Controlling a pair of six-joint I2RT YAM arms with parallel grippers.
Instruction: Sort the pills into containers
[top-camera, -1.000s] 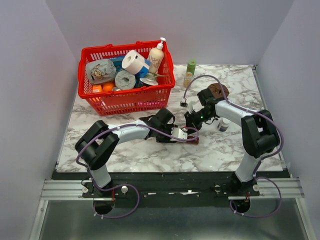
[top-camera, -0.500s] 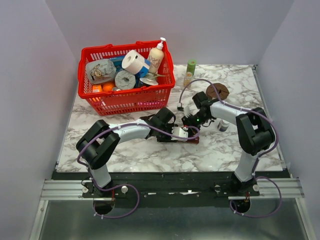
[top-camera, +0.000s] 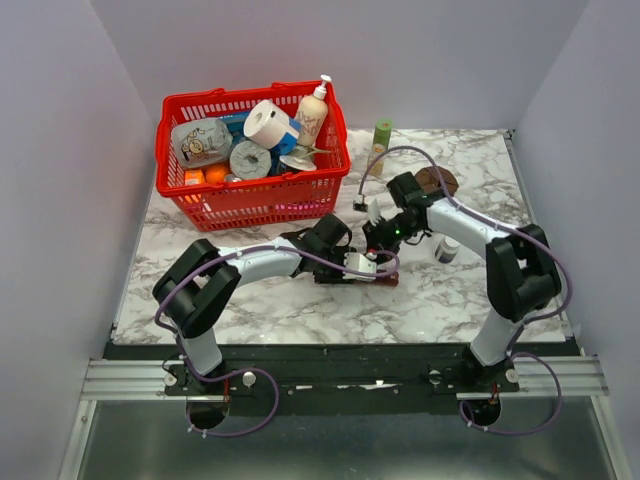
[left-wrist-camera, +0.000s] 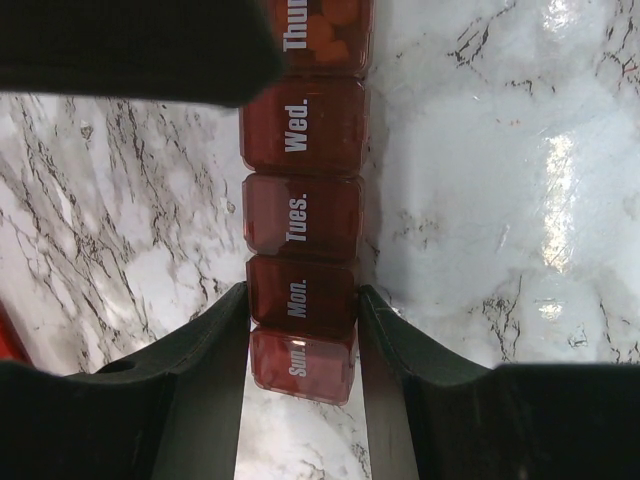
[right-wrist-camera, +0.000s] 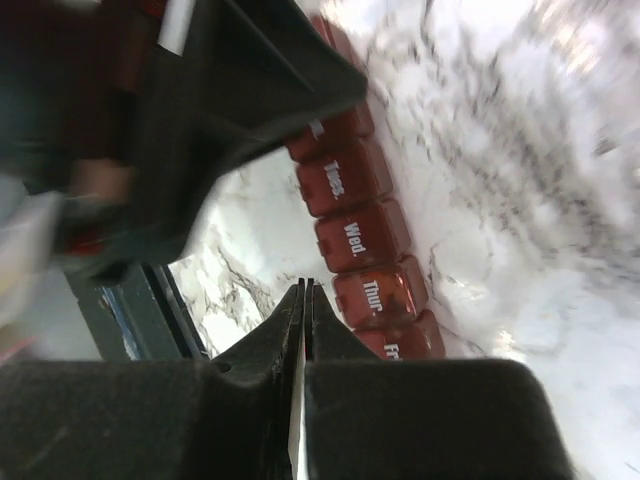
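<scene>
Containers (left-wrist-camera: 303, 215) lie mid-desk (top-camera: 300, 310), unmoved. Left fingers (left-wrist-camera: 232, 315) clamp the strip at the Mon. cell. Right fingers (right-wrist-camera: 285, 335) are pressed together near the Thur. cell — since the last frame they have shifted slightly toward the far edge.

right gripper (right-wrist-camera: 304, 293) has its fingers pressed together, tips just beside the thur. compartment of the red-brown container strip (right-wrist-camera: 362, 232); left gripper (right-wrist-camera: 290, 100) covers its left end.

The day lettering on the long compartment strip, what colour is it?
White, on the dark red-brown plastic compartment strip; clearest in the left wrist view.
</scene>
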